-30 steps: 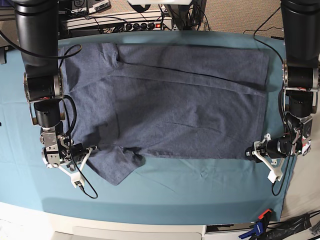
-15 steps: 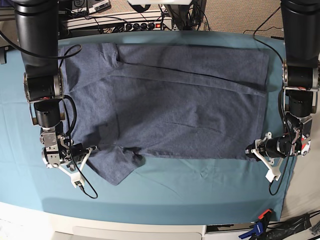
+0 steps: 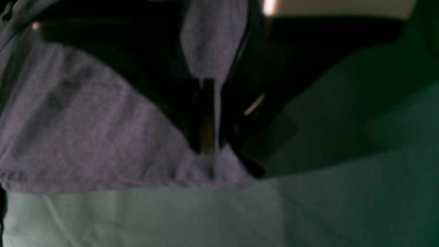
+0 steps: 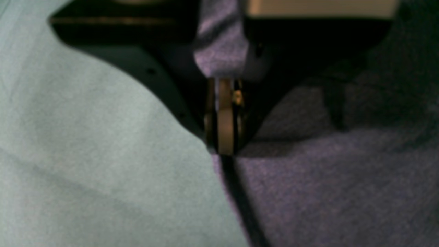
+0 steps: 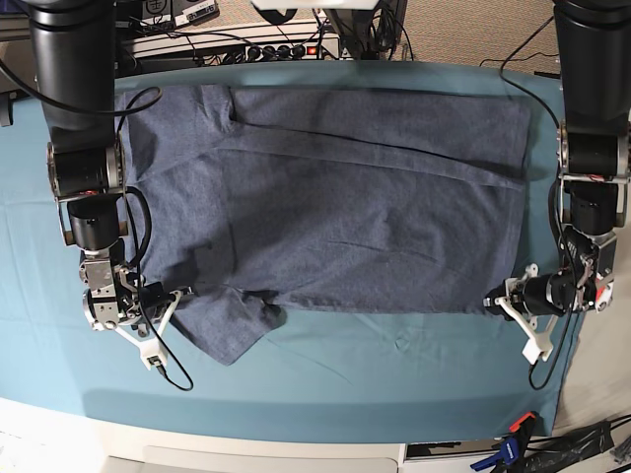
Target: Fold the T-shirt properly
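The T-shirt [image 5: 325, 197] lies spread on the teal worktop [image 5: 394, 374]. The left [image 5: 496, 299] pincer is clenched on a near corner of its hem, the right at the sleeve end, probably to lift that edge for folding

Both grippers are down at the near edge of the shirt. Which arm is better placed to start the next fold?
Neither alone: right gripper pinches the T-shirt at the sleeve end, left gripper at the hem corner. Probably lift both together.

T-shirt [image 5: 335, 197] heathered dark blue-grey; table cloth [image 5: 394, 384] plain teal.
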`<state>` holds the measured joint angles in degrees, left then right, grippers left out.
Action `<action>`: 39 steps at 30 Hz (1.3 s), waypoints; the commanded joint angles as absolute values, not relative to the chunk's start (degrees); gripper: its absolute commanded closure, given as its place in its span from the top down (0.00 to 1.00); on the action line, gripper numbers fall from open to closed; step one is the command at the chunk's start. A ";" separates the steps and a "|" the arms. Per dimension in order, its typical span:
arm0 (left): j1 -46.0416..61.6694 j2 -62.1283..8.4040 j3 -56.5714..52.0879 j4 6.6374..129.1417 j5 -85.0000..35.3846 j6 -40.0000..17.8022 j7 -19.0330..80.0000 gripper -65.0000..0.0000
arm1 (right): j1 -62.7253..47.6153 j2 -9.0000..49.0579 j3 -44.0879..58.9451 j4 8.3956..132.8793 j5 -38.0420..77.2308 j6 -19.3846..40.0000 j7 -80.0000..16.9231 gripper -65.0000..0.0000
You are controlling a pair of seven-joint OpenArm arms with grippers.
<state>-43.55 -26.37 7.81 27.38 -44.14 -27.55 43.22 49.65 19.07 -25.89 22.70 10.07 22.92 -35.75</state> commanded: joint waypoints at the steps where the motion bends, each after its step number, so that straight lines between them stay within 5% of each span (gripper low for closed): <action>1: -46.06 -27.07 7.70 28.40 -45.23 -28.60 42.37 0.01 | 50.72 19.84 -25.78 23.33 9.32 22.68 -35.81 0.00; 39: -46.50 -27.00 7.70 28.40 -45.19 -28.53 41.93 0.00 | 50.17 19.84 -25.78 23.33 6.63 22.70 -36.23 0.00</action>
